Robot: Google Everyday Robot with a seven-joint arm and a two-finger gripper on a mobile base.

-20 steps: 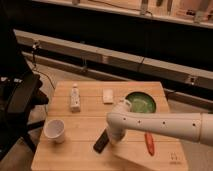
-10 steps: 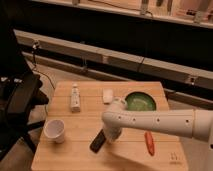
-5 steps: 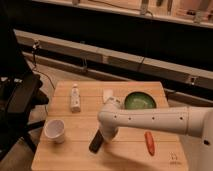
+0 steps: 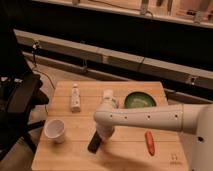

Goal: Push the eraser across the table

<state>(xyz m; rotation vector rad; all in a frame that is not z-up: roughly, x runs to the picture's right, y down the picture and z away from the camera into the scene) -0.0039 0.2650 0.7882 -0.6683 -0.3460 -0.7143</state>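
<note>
The eraser (image 4: 94, 141), a flat black oblong, lies on the desk (image 4: 125, 157) near its front edge, left of centre, with its long axis tilted slightly from front to back. The pincer (image 4: 101, 135) sits directly at the eraser's upper right end, apparently in contact with it; the arm's bulk hides the fingers, so I cannot tell whether they are spread or closed.

The white arm (image 4: 150, 117) reaches in from the right side of the frame, running nearly level above the desk, then bends downward at a rounded joint toward the eraser.

Other items on the desk: a white cup (image 4: 54, 129) to the left of the eraser (apart from it), a white tube-like bottle (image 4: 75, 97) lying toward the back left, a small white block (image 4: 108, 95) behind the arm's joint, a green bowl (image 4: 138, 100) at the back right, and an orange carrot-like item (image 4: 149, 141) at the front right.

Compared with two seconds ago, the eraser has shifted leftward toward the cup, and the arm's joint has travelled left with it. The remaining items hold their positions.
</note>
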